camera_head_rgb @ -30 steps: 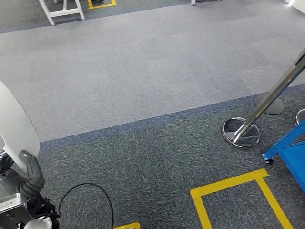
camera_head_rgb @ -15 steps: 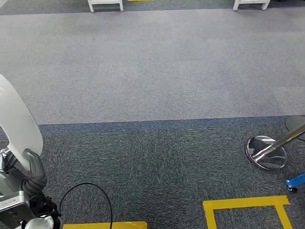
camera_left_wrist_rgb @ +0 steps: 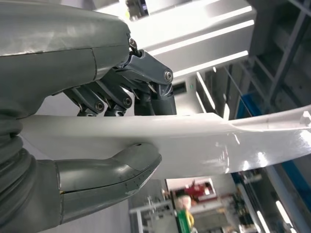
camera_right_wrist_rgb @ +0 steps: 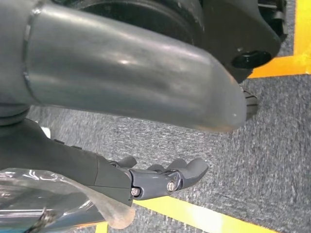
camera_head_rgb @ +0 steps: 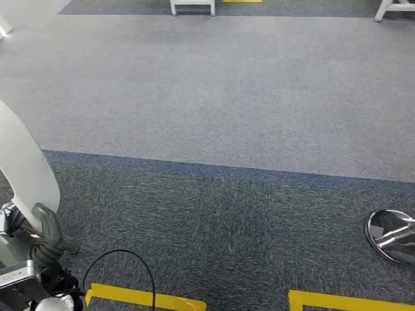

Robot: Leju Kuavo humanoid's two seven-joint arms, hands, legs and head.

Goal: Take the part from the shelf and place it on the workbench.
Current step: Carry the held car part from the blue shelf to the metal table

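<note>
The part is a white curved panel (camera_head_rgb: 24,168) standing up at the lower left of the head view. My left hand (camera_head_rgb: 47,233) grips its lower edge. The left wrist view shows the panel (camera_left_wrist_rgb: 220,141) pinched between the thumb (camera_left_wrist_rgb: 110,174) on one face and the dark fingers (camera_left_wrist_rgb: 146,87) on the other. My right hand (camera_right_wrist_rgb: 110,82) hangs over the carpet with its fingers (camera_right_wrist_rgb: 172,177) stretched out and nothing in them.
Grey carpet lies ahead, with a lighter band farther off. Yellow floor tape (camera_head_rgb: 146,299) runs along the near edge, with more tape (camera_head_rgb: 342,301) to the right. A chrome post base (camera_head_rgb: 391,234) sits at the right, a black cable loop (camera_head_rgb: 122,265) beside my left arm, and white table legs (camera_head_rgb: 192,6) far ahead.
The camera has turned left: the chrome post base slid to the right edge and the blue shelf frame left the picture. My left hand keeps its grip on the white panel.
</note>
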